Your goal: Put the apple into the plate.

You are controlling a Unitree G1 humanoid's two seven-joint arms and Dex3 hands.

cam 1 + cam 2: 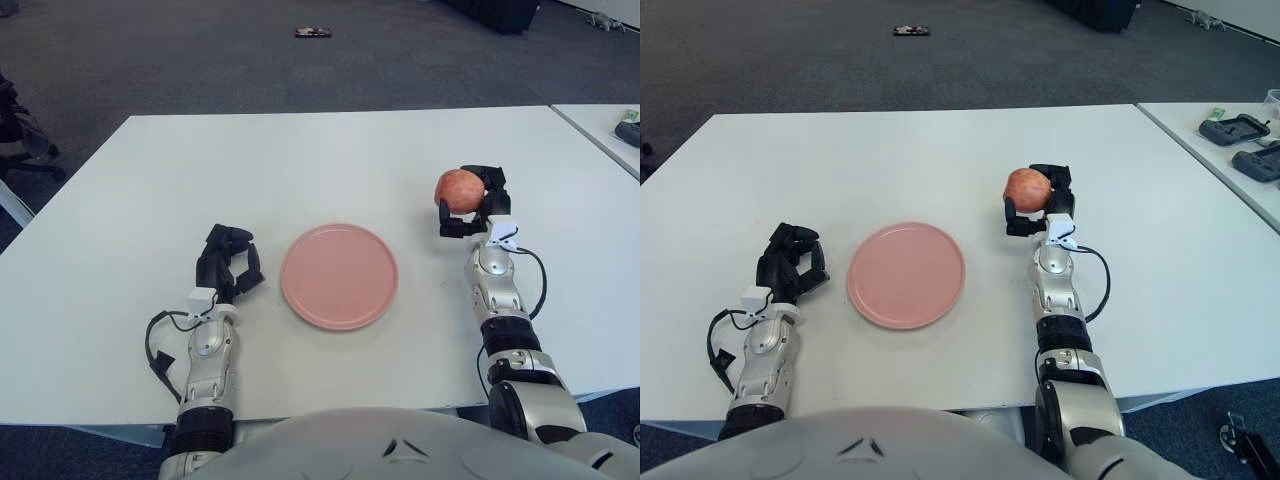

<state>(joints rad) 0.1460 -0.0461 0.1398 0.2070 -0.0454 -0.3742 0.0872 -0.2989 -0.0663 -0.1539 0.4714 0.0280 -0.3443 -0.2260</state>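
Note:
A red apple (459, 187) is held above the white table, to the right of the pink plate (339, 276). My right hand (470, 203) is shut on the apple, its dark fingers wrapped around the fruit's right and lower sides. The plate lies flat near the table's front middle with nothing on it. My left hand (226, 263) shows to the left of the plate with its fingers curled and nothing in them.
The white table (300, 160) stretches wide behind the plate. A second table at the far right carries dark devices (1240, 128). A small dark object (312, 33) lies on the grey carpet beyond, and a chair base (20, 140) stands at the far left.

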